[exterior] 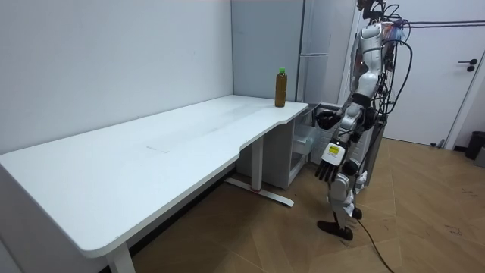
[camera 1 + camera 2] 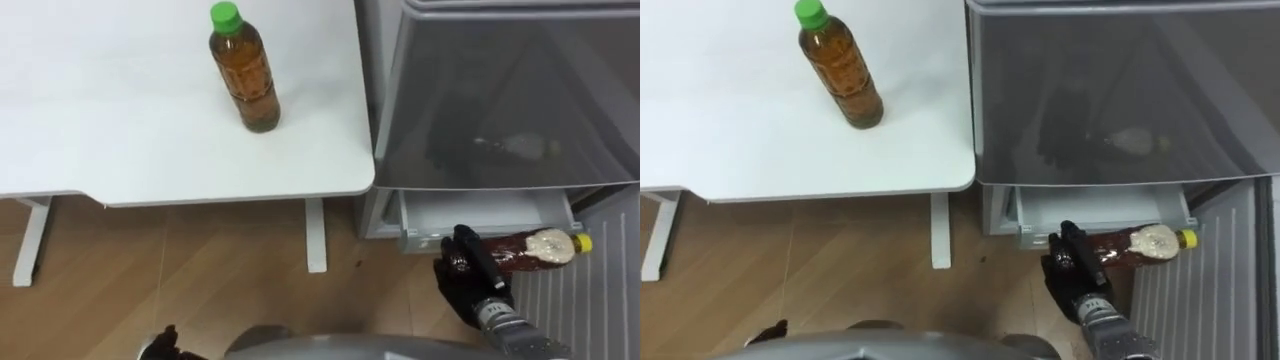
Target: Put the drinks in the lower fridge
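Right hand (image 2: 468, 278), fingers clamped on a yellow-capped bottle (image 2: 530, 250), holds it just outside the open lower fridge drawer (image 2: 480, 212); a green-capped bottle (image 2: 245, 75) stands waiting on the bench (image 2: 100, 120).

At 11 o'clock, the amber plastic bottle (image 2: 244, 72) has a green cap on the plain white tabletop (image 2: 120, 130). At 4 o'clock, the dark-brown plastic bottle (image 2: 528, 250) bears a cream label and a yellow cap; the right hand (image 2: 463, 283) is black.
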{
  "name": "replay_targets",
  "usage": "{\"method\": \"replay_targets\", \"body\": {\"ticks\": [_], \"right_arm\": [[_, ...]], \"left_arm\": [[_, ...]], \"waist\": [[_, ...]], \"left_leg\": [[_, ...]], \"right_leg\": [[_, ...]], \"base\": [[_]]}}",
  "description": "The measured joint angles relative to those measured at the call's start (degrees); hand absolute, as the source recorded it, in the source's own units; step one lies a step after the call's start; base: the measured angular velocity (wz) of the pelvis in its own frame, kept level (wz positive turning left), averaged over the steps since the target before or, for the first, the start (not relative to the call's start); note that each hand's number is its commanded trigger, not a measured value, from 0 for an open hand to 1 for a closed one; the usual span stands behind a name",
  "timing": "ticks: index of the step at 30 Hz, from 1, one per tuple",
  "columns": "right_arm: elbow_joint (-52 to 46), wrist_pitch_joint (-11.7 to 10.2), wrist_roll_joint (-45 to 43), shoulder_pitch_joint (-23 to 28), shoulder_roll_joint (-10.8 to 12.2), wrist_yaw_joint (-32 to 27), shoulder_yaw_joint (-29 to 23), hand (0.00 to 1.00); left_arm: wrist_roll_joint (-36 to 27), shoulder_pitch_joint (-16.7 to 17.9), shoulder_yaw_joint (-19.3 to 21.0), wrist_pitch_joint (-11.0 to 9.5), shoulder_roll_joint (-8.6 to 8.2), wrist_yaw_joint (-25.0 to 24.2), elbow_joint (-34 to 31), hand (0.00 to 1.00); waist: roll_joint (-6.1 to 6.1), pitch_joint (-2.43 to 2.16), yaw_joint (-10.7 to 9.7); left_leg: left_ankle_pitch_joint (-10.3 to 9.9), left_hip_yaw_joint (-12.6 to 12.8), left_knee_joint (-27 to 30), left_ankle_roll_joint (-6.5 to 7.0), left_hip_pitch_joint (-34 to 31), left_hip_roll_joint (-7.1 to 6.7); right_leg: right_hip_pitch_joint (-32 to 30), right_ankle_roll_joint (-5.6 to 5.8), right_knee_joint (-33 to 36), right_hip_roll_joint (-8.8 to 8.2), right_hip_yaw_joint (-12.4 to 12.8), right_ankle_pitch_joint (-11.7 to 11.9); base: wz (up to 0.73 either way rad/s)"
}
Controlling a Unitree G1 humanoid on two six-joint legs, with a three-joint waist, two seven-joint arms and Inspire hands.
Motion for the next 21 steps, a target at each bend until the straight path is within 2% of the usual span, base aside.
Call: {"method": "replay_targets", "body": {"ticks": [4,9,11,13,15,19,21], "right_arm": [[6.0,0.1,-0.1,-6.8,0.1,-0.2,0.0,1.0],[8.2,0.1,-0.1,-11.3,-0.1,-0.3,-0.1,1.0],[11.1,0.6,-0.3,-14.9,-0.4,-0.3,-0.3,1.0],[12.0,0.7,-0.1,-17.0,-0.7,-0.7,-0.6,1.0],[12.0,0.7,-0.3,-18.7,-1.1,-0.8,-0.6,1.0],[12.0,1.6,-0.6,-23.4,-3.2,-3.2,-1.2,1.0],[11.7,1.9,-0.8,-24.5,-4.8,-4.3,-1.4,1.0]], "left_arm": [[0.2,-5.3,-2.0,-0.2,0.23,-1.3,3.7,0.0],[0.2,-9.7,-4.0,-0.4,0.3,-2.7,5.8,0.0],[-0.4,-12.3,-4.3,-0.5,0.32,-2.8,6.7,0.0],[-1.1,-13.8,-5.8,-0.5,0.46,-2.6,6.9,0.0],[-1.9,-15.1,-7.2,-0.5,0.52,-2.6,6.9,0.0],[-3.9,-17.5,-8.1,-0.8,0.54,-2.4,7.2,0.0],[-4.9,-18.1,-7.9,-1.0,0.54,-2.1,7.2,0.0]], "waist": [[-0.4,0.38,0.6],[-0.47,0.48,2.5],[-0.77,0.69,2.8],[-0.81,1.16,3.1],[-0.7,1.39,3.2],[-1.0,1.95,4.0],[-1.11,2.03,4.2]], "left_leg": [[0.8,-0.4,0.9,0.24,-4.3,-0.16],[1.4,-0.4,2.0,0.44,-9.6,-0.17],[2.2,-0.4,1.9,0.53,-12.4,-0.36],[2.6,-0.5,2.0,0.56,-13.9,-0.42],[2.7,-0.7,2.6,0.57,-15.8,-0.42],[3.7,0.0,2.7,0.86,-19.9,-0.79],[4.2,-0.1,2.6,1.1,-21.4,-1.16]], "right_leg": [[-4.3,-0.14,1.4,-0.4,-0.7,0.3],[-9.9,-0.27,2.8,-0.61,-0.6,0.7],[-13.1,-0.42,3.8,-0.98,-0.8,0.8],[-14.6,-0.48,4.4,-1.12,-0.9,0.9],[-16.6,-0.58,5.0,-1.18,-1.0,0.9],[-22.0,-0.69,7.8,-2.17,-0.8,0.9],[-23.8,-0.65,8.6,-2.64,-0.8,0.9]], "base": [[0.07],[-0.02],[0.03],[0.06],[0.02],[-0.04],[0.07]]}}
